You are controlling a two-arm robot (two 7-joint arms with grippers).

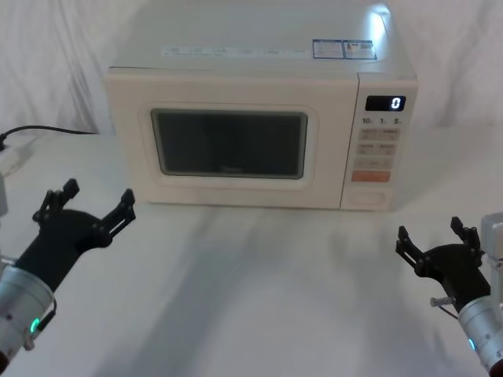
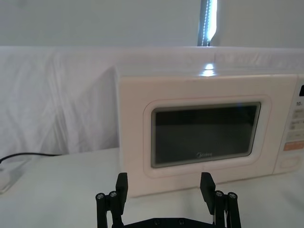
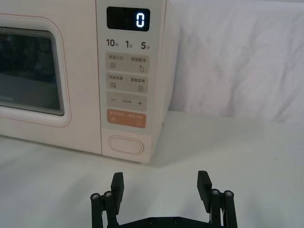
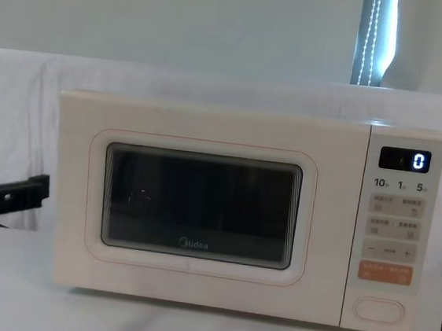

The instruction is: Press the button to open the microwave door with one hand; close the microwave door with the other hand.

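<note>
The cream-white microwave stands at the back of the table with its door shut and its display showing "0". The wide pill-shaped button sits at the bottom of the key panel, under the orange key. My left gripper hovers open at the front left, facing the door from a distance. At the front right, my right gripper is open too, level with the button and well short of it. Neither gripper touches the oven or holds anything.
A white cloth covers the table and the wall behind. A black cable runs along the far left to a white object at the table's edge. Open tabletop lies between the grippers and the oven.
</note>
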